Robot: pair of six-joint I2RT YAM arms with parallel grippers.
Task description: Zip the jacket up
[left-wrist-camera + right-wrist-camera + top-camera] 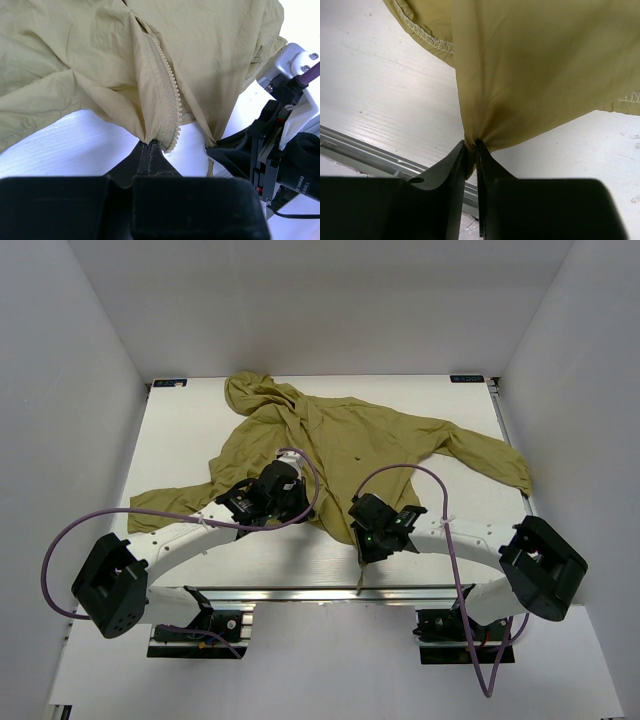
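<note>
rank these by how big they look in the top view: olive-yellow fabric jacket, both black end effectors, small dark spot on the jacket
1. olive-yellow fabric jacket, by far the largest
2. left black end effector and right black end effector, alike in size, so unranked
3. small dark spot, the smallest

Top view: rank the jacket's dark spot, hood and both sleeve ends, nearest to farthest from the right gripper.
1. dark spot, on the jacket front, just beyond the right gripper.
2. right-side sleeve end, far right of view.
3. hood, far side, left of centre.
4. left-side sleeve end, far left.
</note>
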